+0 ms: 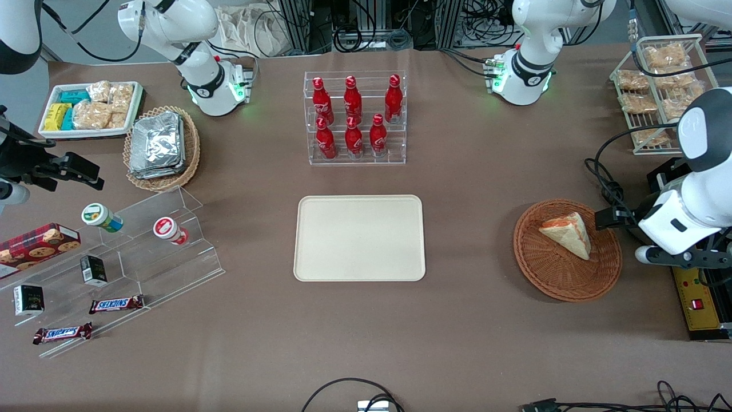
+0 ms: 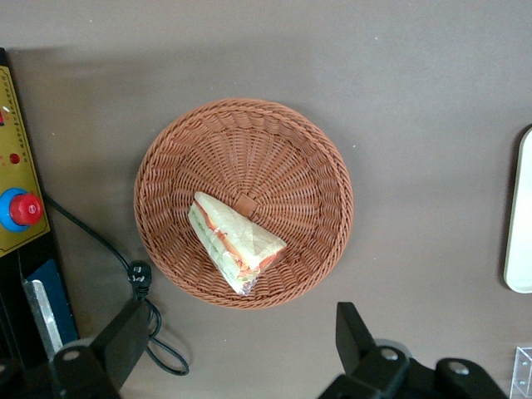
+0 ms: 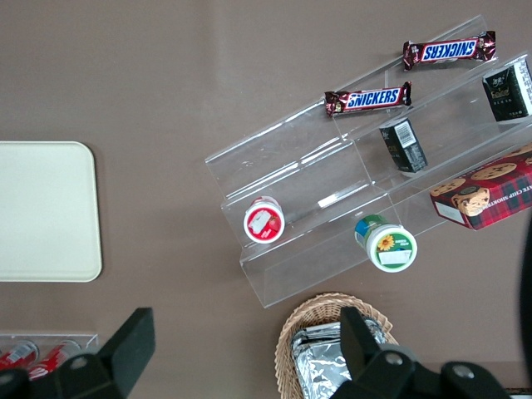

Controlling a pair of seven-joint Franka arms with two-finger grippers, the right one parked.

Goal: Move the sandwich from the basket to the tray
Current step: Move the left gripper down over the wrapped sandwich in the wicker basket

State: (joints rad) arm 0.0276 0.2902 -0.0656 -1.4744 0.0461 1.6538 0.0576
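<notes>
Brown tabletop (image 1: pixel 486 332), seen from the front. The sandwich (image 1: pixel 568 233) lies in the reddish-brown basket (image 1: pixel 549 274), toward the working arm's end of the tabletop. It is a pale wedge, resting on its side, off-centre in the basket. In the left wrist view the sandwich (image 2: pixel 235 241) shows its red-orange and green layers along the cut edge; the basket (image 2: pixel 274 141) rim rings it completely, nothing else inside.

The claw (image 2: pixel 237 349) hangs above the tabletop just beside the basket, not touching basket or sandwich. Its two fingers (image 2: pixel 125 337) are spread wide apart with nothing between them. In the front view the claw (image 1: pixel 615 217) sits at the basket's edge, on the side toward the working arm's end.

The tray (image 1: pixel 359 238) lies flat near the middle of the tabletop, well apart from the basket, bare. Its rounded edge (image 2: pixel 519 216) just shows in the left wrist view.

Other things:
- A clear rack of red bottles (image 1: pixel 354 117) stands farther from the front camera than the tray.
- A lighter basket with one foil packet (image 1: pixel 160 146) and a white tray of snack packets (image 1: pixel 88 109) sit toward the parked arm's end.
- A clear stepped stand (image 1: pixel 143 252) there carries two small tubs, dark little boxes and chocolate bars (image 1: pixel 117 304); a red cookie box (image 1: pixel 37 243) lies on it too.
- A wire rack of bagged snacks (image 1: pixel 657 86) stands at the working arm's end, farther from the camera than the basket.
</notes>
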